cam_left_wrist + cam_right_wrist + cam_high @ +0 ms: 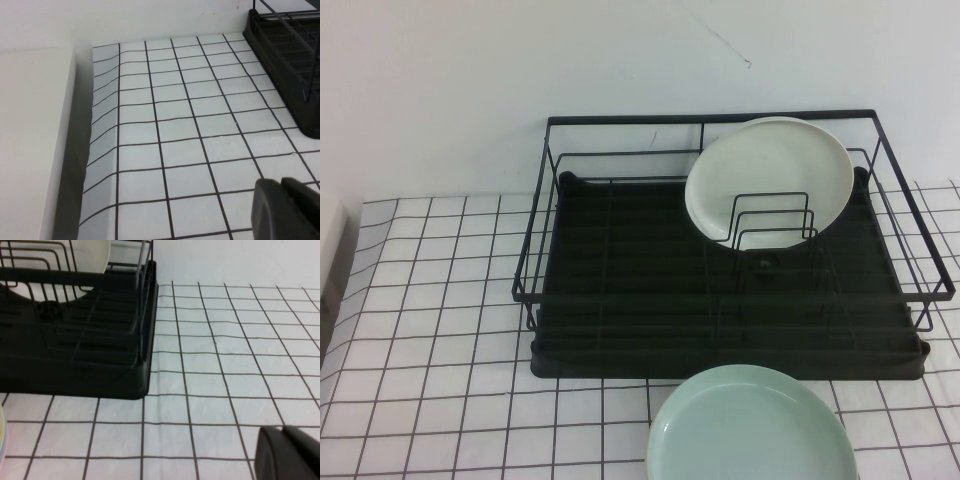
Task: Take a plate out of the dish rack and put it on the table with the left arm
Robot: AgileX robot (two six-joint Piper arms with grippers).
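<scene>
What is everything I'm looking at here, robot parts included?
Dish rack: one, black wire with a black tray base, at the back of the table by the wall.
Cream-white plate: one, standing tilted in the rack's right rear dividers.
Mint-green plate: one, lying flat on a stack of other plates in front of the rack, partly out of the high view.
Table: one, white cloth with a thin black grid.
White block: one, beside the table's left edge.
Left gripper: black, over bare cloth left of the rack.
Right gripper: black, over bare cloth right of the rack.

left pincer [286,207] (matte black), right pincer [287,452] alike
</scene>
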